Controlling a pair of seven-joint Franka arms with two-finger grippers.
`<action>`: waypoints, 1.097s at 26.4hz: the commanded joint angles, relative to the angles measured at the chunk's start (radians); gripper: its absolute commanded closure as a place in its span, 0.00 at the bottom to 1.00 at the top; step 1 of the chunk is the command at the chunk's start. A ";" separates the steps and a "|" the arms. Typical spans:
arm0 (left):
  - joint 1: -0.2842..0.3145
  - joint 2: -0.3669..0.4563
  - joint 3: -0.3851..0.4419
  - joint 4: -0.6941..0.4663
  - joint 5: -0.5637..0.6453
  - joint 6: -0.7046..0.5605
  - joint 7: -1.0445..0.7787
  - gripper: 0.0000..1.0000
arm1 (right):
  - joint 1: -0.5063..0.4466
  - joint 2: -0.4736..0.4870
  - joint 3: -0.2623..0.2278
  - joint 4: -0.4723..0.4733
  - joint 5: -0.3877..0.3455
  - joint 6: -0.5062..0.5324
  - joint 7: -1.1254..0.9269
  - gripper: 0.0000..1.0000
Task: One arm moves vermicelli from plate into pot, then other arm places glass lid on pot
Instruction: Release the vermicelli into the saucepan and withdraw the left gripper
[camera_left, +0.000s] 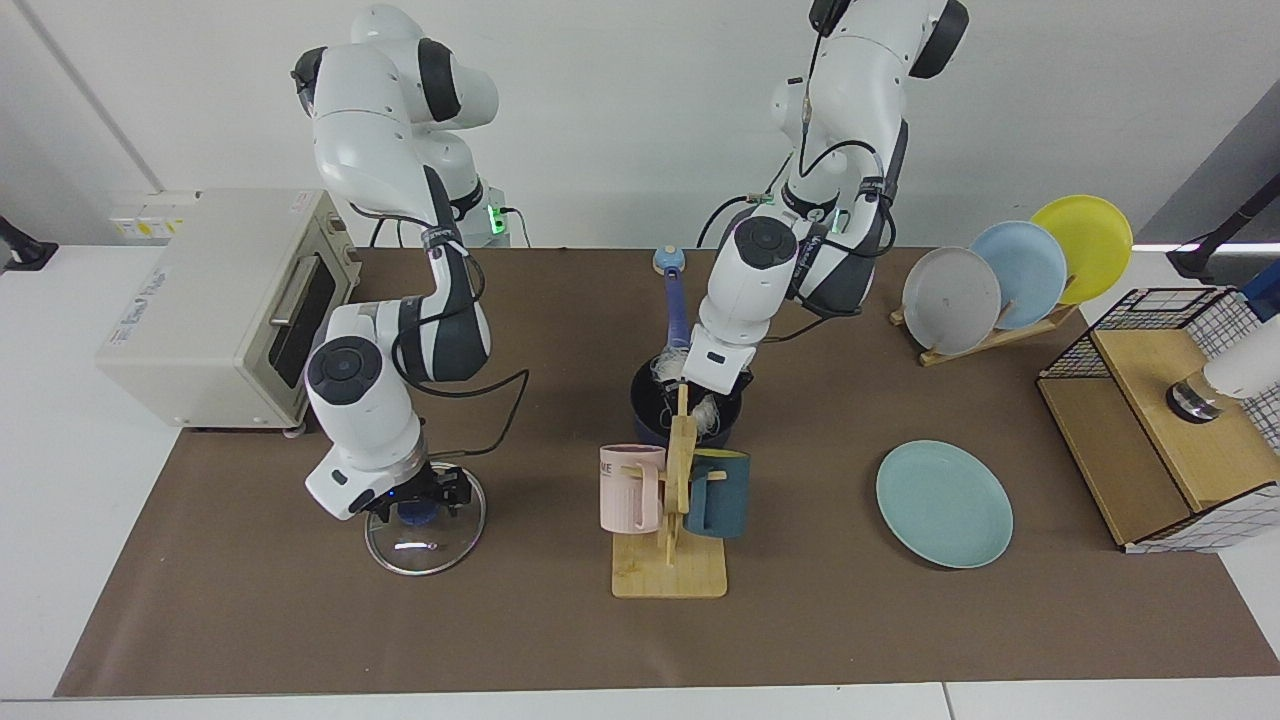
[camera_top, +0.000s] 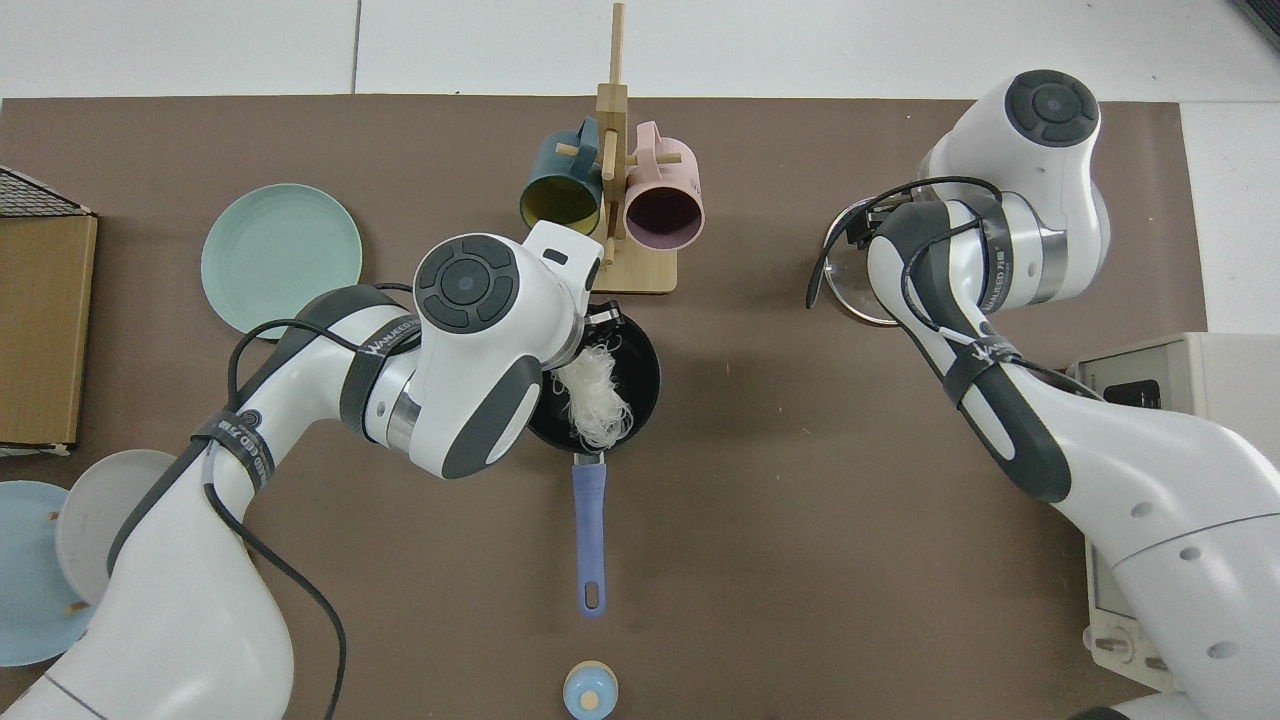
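Vermicelli (camera_top: 595, 392), loose white strands, hangs into pot (camera_top: 645, 372), seemingly pinched by left gripper (camera_top: 590, 335).

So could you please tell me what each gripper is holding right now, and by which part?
The left gripper grips the white vermicelli bundle by its top over the dark navy pot. The right gripper is at the clear glass lid's blue knob; it is open, not gripping.

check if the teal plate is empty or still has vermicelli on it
Empty: the plate is bare; the vermicelli hangs in the pot.

Vermicelli (camera_top: 596, 392) in pot (camera_top: 640, 352), behind mug rack (camera_left: 672, 500), between plate (camera_left: 944, 504) and glass lid (camera_left: 425, 540).
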 joint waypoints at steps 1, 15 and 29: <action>0.008 -0.012 0.003 -0.030 0.019 0.030 -0.014 0.00 | -0.012 -0.009 0.009 -0.049 -0.026 0.058 0.021 0.00; 0.028 -0.028 0.043 0.264 0.011 -0.330 0.064 0.00 | -0.012 -0.018 0.011 -0.056 -0.020 0.034 0.021 0.00; 0.075 -0.219 0.334 0.373 0.008 -0.585 0.546 0.00 | -0.025 -0.026 0.011 -0.066 -0.006 0.032 0.018 0.23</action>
